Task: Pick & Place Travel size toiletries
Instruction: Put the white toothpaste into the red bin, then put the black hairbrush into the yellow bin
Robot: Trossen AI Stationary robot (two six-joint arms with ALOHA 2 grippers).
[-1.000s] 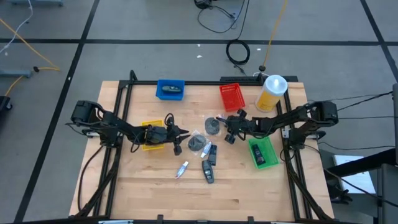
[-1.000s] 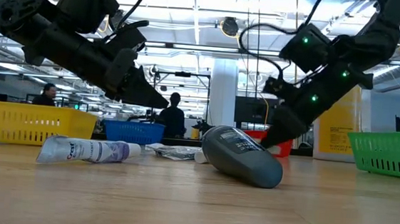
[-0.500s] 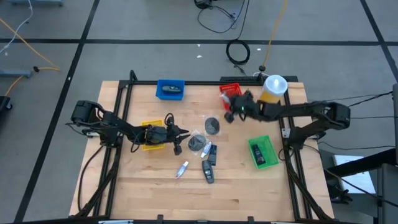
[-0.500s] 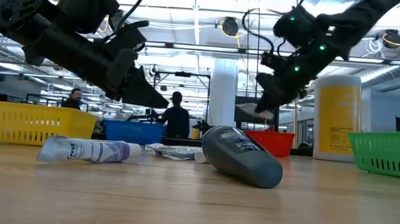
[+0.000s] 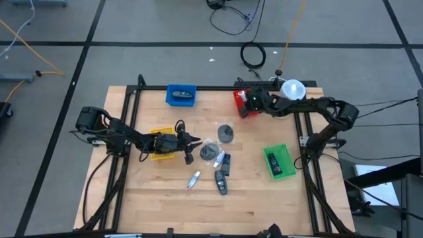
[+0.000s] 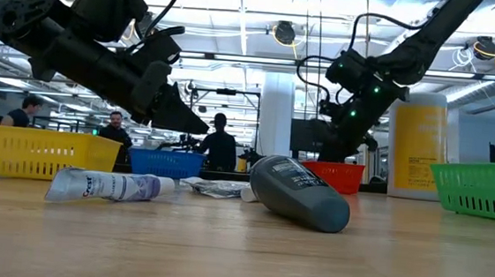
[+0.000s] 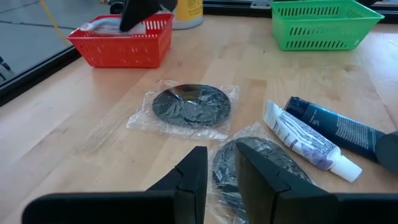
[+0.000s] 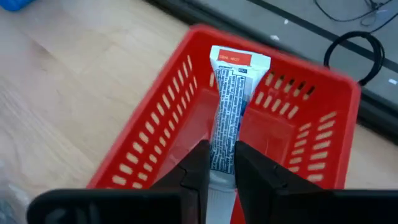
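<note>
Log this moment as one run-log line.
right claw shut on white tube above red bin | left claw idle, empty, over wrapped disc

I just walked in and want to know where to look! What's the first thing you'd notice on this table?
Your eye goes to the right gripper, which hangs over the red basket at the table's far edge, pinching a white tube printed with small writing. Next, the left gripper hovers near the middle above grey discs in clear wrappers. A tall yellow canister stands beside the red basket.
</note>
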